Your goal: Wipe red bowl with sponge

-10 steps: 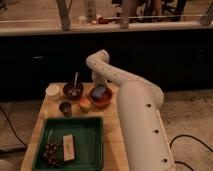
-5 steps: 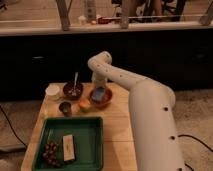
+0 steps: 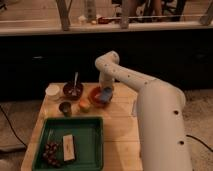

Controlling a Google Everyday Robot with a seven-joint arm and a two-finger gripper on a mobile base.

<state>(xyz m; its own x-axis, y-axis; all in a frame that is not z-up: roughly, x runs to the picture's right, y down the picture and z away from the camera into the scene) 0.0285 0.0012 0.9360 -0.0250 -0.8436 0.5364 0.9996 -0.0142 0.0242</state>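
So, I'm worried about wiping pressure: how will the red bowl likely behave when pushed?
The red bowl looks shallow and wide, so it probably won't tip, but it sits free on the wooden table and may slide. The sponge against it, below the gripper, looks soft, so it should give first.

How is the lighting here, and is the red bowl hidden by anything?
Camera view: warm, dim light on the table; behind it nearly black, the counter at top brighter. The end effector is at the sponge in the red bowl, covering the bowl's right part; the arm hides the table's right side.
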